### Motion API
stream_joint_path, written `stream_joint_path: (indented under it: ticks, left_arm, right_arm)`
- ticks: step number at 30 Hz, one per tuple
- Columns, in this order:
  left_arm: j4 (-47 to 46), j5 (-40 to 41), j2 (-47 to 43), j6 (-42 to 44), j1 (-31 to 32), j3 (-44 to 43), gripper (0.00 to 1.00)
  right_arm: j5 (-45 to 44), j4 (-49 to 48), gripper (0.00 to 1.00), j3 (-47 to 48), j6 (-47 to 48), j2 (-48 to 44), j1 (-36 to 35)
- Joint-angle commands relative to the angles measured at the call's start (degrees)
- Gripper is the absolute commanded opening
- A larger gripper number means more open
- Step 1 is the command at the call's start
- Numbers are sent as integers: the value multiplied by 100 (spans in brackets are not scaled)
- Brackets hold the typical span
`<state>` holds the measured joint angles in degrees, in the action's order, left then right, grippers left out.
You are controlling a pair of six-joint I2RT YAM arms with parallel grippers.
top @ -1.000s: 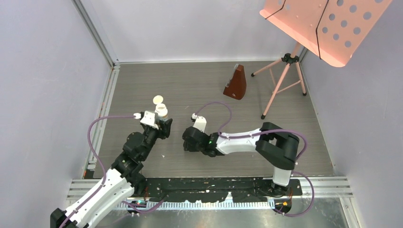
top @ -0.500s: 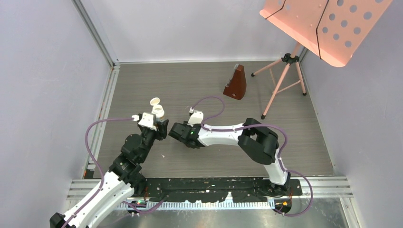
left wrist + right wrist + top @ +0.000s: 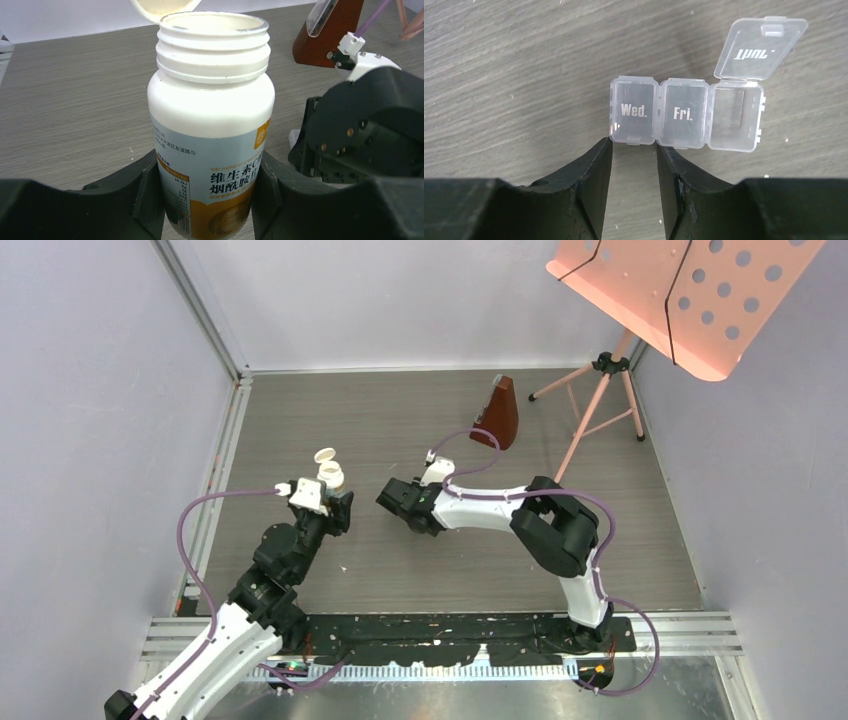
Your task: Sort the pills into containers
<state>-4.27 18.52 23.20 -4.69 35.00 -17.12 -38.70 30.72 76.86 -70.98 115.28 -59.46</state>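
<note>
Spillage is risked if the uncapped bottle (image 3: 210, 100), clamped in the left gripper (image 3: 207, 185), is tipped before the pill box (image 3: 684, 115), at centre frame just ahead of the parted right gripper (image 3: 633, 155), is steadied.

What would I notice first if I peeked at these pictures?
A white bottle, cap flipped open, stands gripped in the left fingers. Just ahead of the right fingers lies a clear pillbox marked Wed. and Fri., its third lid up. A pink music stand looms at the far right.
</note>
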Motion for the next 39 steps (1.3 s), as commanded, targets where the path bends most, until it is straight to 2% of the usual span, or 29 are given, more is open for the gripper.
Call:
stream_joint_path:
  ticks: [1, 6, 10, 12, 14, 18, 21, 24, 28, 32, 39]
  left_arm:
    - [-145, 103, -62, -102, -13, -160, 0]
    - [-215, -7, 118, -166, -13, -97, 0]
    - [-377, -343, 550, -225, -11, -49, 0]
    - [-541, -614, 858, -259, -11, -26, 0]
    - [-886, -1002, 1163, -267, -11, 37, 0]
    - [-1433, -2319, 1864, 297, -3, -17, 0]
    - [-1538, -2903, 2452, 442, 29, -217, 0]
    - [-1427, -2537, 2950, 683, 261, -455, 0]
    - [-1221, -2417, 3614, 866, 319, -883, 0]
    - [-1256, -2645, 4130, 968, 321, -1188, 0]
    - [-1385, -2890, 4740, 1057, 332, -1465, 0]
  right_arm:
    - [159, -260, 45, -93, 638, 50, 190]
    - [565, -739, 44, -577, 1395, -579, 221]
    - [1100, -987, 44, -1611, 1972, -1751, 405]
    - [1404, -1041, 43, -2165, 2177, -2655, 606]
    - [1539, -960, 42, -2775, 2284, -3263, 923]
    - [1561, -632, 42, -3028, 2595, -3905, 1790]
    - [1923, -423, 40, -2777, 2925, -3667, 2467]
    - [2269, -303, 37, -2275, 3291, -3121, 2837]
    - [2594, -253, 35, -1604, 3553, -2493, 3062]
    - [2952, -280, 35, -1069, 3767, -1865, 3244]
    - [3460, -530, 33, -869, 3957, -1130, 3347]
